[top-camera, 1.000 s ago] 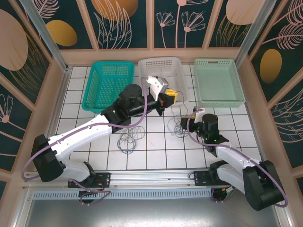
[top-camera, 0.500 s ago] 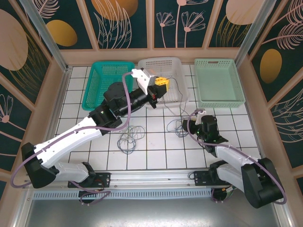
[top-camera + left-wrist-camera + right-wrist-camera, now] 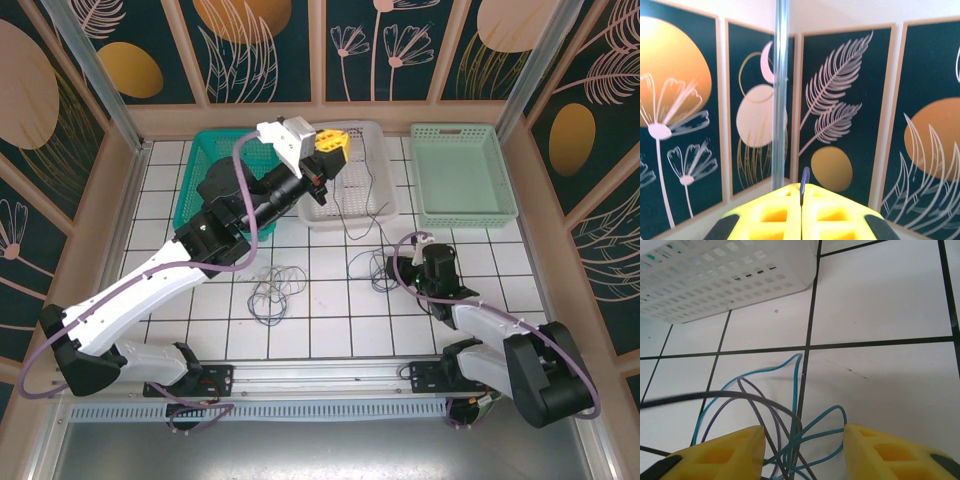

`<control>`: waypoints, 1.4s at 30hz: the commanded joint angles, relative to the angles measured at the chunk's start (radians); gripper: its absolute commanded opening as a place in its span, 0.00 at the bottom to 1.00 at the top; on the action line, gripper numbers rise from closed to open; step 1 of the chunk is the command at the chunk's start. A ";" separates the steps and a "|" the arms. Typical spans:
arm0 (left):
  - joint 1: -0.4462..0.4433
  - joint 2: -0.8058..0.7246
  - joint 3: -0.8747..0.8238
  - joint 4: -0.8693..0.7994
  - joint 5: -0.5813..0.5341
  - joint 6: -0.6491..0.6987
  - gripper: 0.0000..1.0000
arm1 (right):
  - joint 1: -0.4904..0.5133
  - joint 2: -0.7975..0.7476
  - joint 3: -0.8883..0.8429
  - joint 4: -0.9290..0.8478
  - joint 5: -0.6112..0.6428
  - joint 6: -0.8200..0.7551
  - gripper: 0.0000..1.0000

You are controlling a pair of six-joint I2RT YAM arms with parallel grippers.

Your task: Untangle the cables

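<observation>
My left gripper (image 3: 333, 145) is raised over the white basket (image 3: 385, 165), shut on a thin dark blue cable (image 3: 804, 181) that pokes up between its yellow fingers (image 3: 770, 212). A thin strand (image 3: 352, 236) hangs from it down to the tiles. My right gripper (image 3: 392, 268) sits low on the tiles at a small tangle of cables (image 3: 372, 274). In the right wrist view its jaws (image 3: 804, 436) stand open, with teal, purple and dark cables (image 3: 796, 390) lying between them. A second bundle of looped cables (image 3: 275, 290) rests on the tiles near the middle.
Three baskets line the back: teal (image 3: 205, 205), white, and pale green (image 3: 462, 175). The white basket's wall (image 3: 715, 280) is close ahead of my right gripper. Walls close off the back and both sides.
My left arm has swung up and back-left, from the white basket's front edge to above it, drawing the held cable upward. The right arm has hardly moved.
</observation>
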 commanded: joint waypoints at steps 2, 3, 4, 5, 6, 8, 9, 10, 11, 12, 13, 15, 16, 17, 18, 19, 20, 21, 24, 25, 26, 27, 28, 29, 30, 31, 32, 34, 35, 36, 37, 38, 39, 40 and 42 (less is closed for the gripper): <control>0.001 0.014 0.089 0.057 -0.023 0.047 0.06 | -0.011 0.028 0.038 -0.010 0.025 0.019 0.47; 0.001 0.020 0.106 0.055 -0.013 0.049 0.07 | -0.012 0.033 0.041 -0.011 0.026 0.019 0.48; 0.000 0.028 0.127 0.054 0.000 0.048 0.07 | -0.012 0.037 0.042 -0.011 0.026 0.019 0.49; 0.001 0.036 0.146 0.048 0.012 0.047 0.07 | -0.012 0.041 0.044 -0.012 0.028 0.019 0.49; 0.001 0.042 0.159 0.046 0.018 0.047 0.07 | -0.011 0.043 0.045 -0.013 0.031 0.020 0.50; 0.001 0.052 0.177 0.046 0.008 0.051 0.07 | -0.013 0.049 0.046 -0.015 0.038 0.024 0.50; 0.001 0.056 0.181 0.051 -0.003 0.057 0.07 | -0.013 0.050 0.047 -0.016 0.040 0.025 0.50; 0.001 0.060 0.186 0.056 -0.017 0.063 0.07 | -0.013 0.053 0.048 -0.018 0.045 0.027 0.51; 0.004 0.063 0.193 0.063 -0.031 0.070 0.07 | -0.014 0.056 0.049 -0.018 0.048 0.029 0.52; 0.007 0.067 0.204 0.068 -0.036 0.073 0.07 | -0.015 0.058 0.049 -0.019 0.049 0.029 0.53; 0.011 0.073 0.219 0.075 -0.035 0.074 0.07 | -0.016 0.061 0.051 -0.020 0.050 0.031 0.54; 0.016 0.084 0.257 0.083 -0.026 0.075 0.07 | -0.018 0.070 0.054 -0.023 0.053 0.032 0.55; 0.017 0.091 0.280 0.088 -0.011 0.075 0.07 | -0.017 0.076 0.056 -0.024 0.051 0.032 0.55; 0.016 0.102 0.306 0.088 -0.001 0.076 0.07 | -0.018 0.081 0.059 -0.023 0.048 0.032 0.55; 0.015 0.114 0.336 0.082 0.003 0.078 0.07 | -0.019 0.086 0.061 -0.025 0.047 0.032 0.55; 0.017 0.128 0.371 0.068 0.007 0.082 0.07 | -0.018 0.090 0.064 -0.027 0.046 0.032 0.55; 0.018 0.145 0.407 0.054 0.007 0.089 0.08 | -0.019 0.093 0.065 -0.026 0.046 0.032 0.56; 0.018 0.160 0.446 0.037 0.009 0.096 0.08 | -0.019 0.095 0.065 -0.026 0.046 0.032 0.56; 0.020 0.197 0.531 0.005 0.015 0.110 0.09 | -0.020 0.096 0.066 -0.027 0.046 0.034 0.57; 0.019 0.206 0.546 0.001 0.012 0.110 0.09 | -0.020 0.094 0.066 -0.026 0.047 0.035 0.57; 0.020 0.213 0.559 -0.002 0.012 0.112 0.09 | -0.021 0.094 0.065 -0.028 0.047 0.035 0.57; 0.023 0.218 0.570 -0.001 0.010 0.115 0.09 | -0.020 0.095 0.066 -0.028 0.047 0.035 0.57; 0.025 0.224 0.582 -0.003 0.005 0.119 0.09 | -0.022 0.097 0.066 -0.028 0.049 0.036 0.57; 0.030 0.231 0.595 -0.007 -0.001 0.123 0.10 | -0.022 0.098 0.067 -0.028 0.049 0.036 0.57; 0.035 0.237 0.609 -0.008 -0.004 0.123 0.10 | -0.022 0.100 0.067 -0.029 0.049 0.038 0.57; 0.044 0.245 0.630 -0.012 -0.004 0.118 0.10 | -0.022 0.102 0.067 -0.029 0.049 0.038 0.57; 0.054 0.255 0.658 -0.020 -0.001 0.112 0.10 | -0.024 0.106 0.068 -0.028 0.050 0.039 0.57; 0.072 0.282 0.726 -0.051 0.018 0.101 0.10 | -0.025 0.117 0.074 -0.032 0.049 0.040 0.57; 0.079 0.298 0.764 -0.067 0.024 0.097 0.10 | -0.025 0.123 0.076 -0.034 0.049 0.040 0.57; 0.085 0.310 0.796 -0.078 0.030 0.098 0.10 | -0.024 0.129 0.079 -0.035 0.049 0.041 0.57; 0.089 0.321 0.828 -0.087 0.035 0.099 0.10 | -0.024 0.136 0.082 -0.037 0.049 0.042 0.57; 0.092 0.332 0.854 -0.093 0.036 0.101 0.11 | -0.025 0.142 0.087 -0.039 0.049 0.043 0.57; 0.093 0.340 0.876 -0.096 0.037 0.104 0.11 | -0.025 0.146 0.088 -0.040 0.047 0.042 0.57; 0.095 0.348 0.901 -0.099 0.037 0.107 0.11 | -0.025 0.151 0.091 -0.042 0.046 0.042 0.57; 0.099 0.358 0.932 -0.100 0.041 0.109 0.11 | -0.026 0.156 0.094 -0.044 0.046 0.042 0.57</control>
